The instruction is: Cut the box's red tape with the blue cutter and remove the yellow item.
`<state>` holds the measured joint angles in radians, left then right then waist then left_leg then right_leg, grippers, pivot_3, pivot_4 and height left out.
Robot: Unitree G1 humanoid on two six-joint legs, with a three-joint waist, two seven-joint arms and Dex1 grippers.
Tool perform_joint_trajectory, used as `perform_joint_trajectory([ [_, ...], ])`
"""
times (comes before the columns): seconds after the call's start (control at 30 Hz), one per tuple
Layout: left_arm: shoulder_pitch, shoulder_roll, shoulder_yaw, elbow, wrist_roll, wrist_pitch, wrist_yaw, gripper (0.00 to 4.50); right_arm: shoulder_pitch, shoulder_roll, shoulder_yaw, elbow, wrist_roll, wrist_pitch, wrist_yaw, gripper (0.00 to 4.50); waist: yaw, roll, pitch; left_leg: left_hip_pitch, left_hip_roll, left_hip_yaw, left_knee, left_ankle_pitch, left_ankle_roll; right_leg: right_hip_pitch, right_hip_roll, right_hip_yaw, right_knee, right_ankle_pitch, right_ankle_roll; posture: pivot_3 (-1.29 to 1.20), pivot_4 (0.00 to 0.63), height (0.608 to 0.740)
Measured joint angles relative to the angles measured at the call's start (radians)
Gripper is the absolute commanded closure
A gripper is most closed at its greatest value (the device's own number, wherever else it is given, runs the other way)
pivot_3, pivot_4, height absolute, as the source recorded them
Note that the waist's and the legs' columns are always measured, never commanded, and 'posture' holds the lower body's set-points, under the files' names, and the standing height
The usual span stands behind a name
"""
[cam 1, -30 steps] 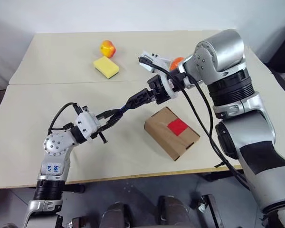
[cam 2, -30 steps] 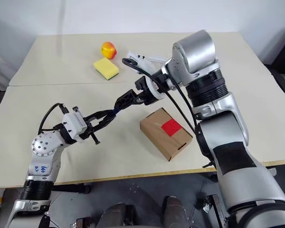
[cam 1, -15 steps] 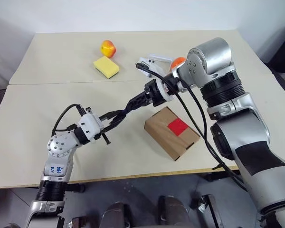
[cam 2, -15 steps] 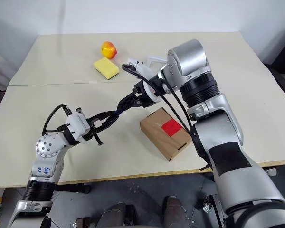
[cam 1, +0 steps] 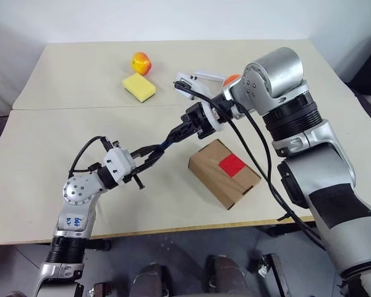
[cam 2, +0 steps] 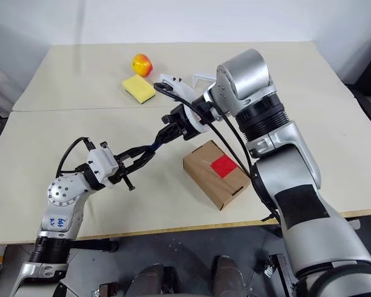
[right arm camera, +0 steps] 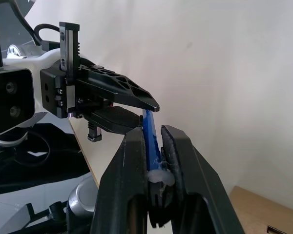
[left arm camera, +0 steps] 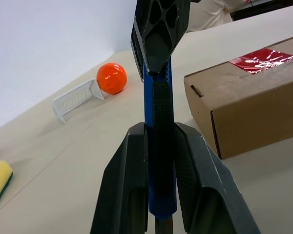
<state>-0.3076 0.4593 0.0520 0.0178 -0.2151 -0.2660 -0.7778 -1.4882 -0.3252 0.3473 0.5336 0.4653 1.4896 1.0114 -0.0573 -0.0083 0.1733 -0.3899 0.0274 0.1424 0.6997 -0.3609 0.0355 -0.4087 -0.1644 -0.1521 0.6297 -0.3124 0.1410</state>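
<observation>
The left wrist view brings in an orange ball [left arm camera: 111, 78] beside a small white goal [left arm camera: 77, 99], which the right wrist view lacks. The blue cutter [left arm camera: 157, 124] is held above the surface between both tools: the left tool [cam 1: 149, 158] is clamped on its lower-left end, the right tool [cam 1: 180, 130] pinched on its upper-right end. Its long axis runs diagonally, lower left to upper right (head views). The box [cam 1: 224, 172] with red tape [cam 1: 231, 164] sits lower right of it
</observation>
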Motion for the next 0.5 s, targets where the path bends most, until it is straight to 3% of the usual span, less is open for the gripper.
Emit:
perform_joint_trajectory([
  [0.17, -0.009, -0.004, -0.033, -0.013, -0.024, 0.072, -0.003, 4.07, 0.036, -0.047, 0.036, -0.090, 0.018, -0.001, 0.009, 4.34, 0.002, 0.000, 0.000, 0.000, 0.000, -0.001, 0.000, 0.000, 0.000, 0.000, 0.000, -0.001, 0.000, 0.000, 0.000, 0.00, 0.150, 0.740],
  [0.5, -0.042, 0.002, -0.005, -0.019, -0.048, 0.219, 0.039, 0.99, 0.040, -0.089, 0.009, -0.097, 0.025, -0.005, -0.009, 4.34, 0.001, 0.000, 0.000, 0.000, 0.000, 0.000, 0.000, 0.000, 0.000, 0.000, -0.001, -0.003, 0.000, 0.000, 0.000, 0.00, 0.150, 0.740],
])
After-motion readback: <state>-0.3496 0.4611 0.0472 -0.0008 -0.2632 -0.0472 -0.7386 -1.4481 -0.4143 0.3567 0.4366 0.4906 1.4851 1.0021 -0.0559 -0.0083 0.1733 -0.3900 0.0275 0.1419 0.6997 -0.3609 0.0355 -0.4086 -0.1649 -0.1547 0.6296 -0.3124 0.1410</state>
